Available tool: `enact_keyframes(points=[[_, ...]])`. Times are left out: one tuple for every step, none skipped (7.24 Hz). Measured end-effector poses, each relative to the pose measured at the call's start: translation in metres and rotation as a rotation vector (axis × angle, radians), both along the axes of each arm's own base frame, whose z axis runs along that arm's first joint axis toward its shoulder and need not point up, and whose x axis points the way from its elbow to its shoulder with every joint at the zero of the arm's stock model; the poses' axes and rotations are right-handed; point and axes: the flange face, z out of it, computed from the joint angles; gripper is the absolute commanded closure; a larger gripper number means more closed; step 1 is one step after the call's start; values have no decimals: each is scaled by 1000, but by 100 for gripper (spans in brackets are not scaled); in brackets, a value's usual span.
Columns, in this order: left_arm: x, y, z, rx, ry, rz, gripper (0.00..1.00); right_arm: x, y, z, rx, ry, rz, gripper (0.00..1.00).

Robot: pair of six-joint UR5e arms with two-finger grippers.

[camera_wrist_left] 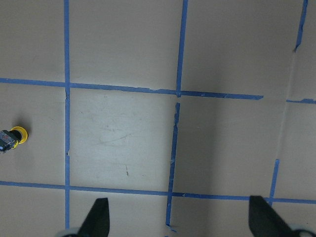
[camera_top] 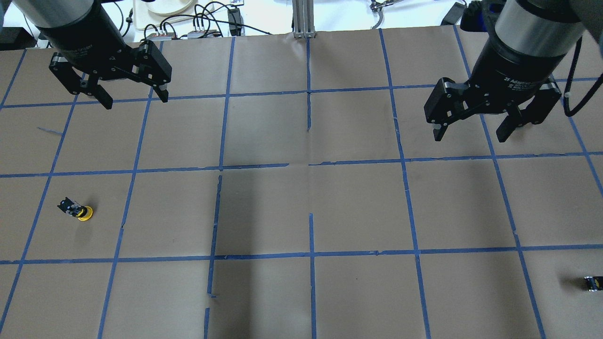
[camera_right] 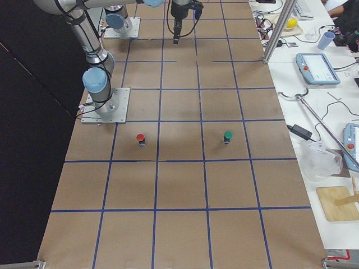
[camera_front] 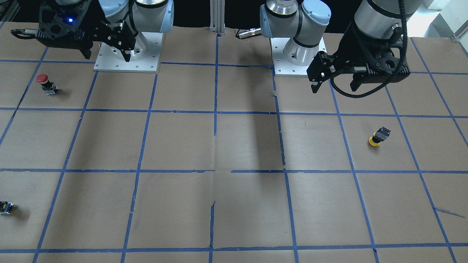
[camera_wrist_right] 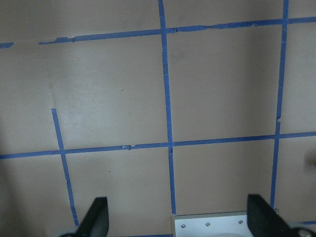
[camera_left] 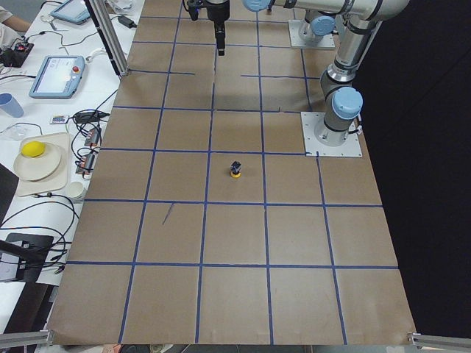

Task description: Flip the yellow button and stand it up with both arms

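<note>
Both grippers hang above the table with nothing between their fingers: the left gripper (camera_top: 135, 100) and the right gripper (camera_top: 470, 136) each have their jaws spread wide. On the robot's left side of the brown paper table (camera_top: 301, 212), inside one taped square and touching no line, sits the yellow button (camera_top: 77, 210), well apart from either gripper. It appears to rest on its yellow cap with the black-and-grey body uppermost, so its long axis runs roughly vertical (each camera leans the body outward, toward its own frame edge). The left wrist view cuts part of the body off at its left edge. A red button (camera_front: 44, 82) stands on the robot's right side.
</note>
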Motion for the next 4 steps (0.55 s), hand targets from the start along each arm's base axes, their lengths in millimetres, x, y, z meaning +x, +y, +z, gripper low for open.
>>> enact_keyframes(points=[[0, 0, -1, 1, 0, -1, 0, 0, 0, 0, -2, 5, 1, 0], [1, 0, -2, 4, 0, -3, 0, 1, 1, 1, -3, 7, 2, 0], [2, 0, -3, 7, 0, -6, 0, 1, 1, 1, -3, 7, 2, 0], [4, 0, -3, 6, -1, -6, 0, 1, 1, 1, -4, 8, 2, 0]])
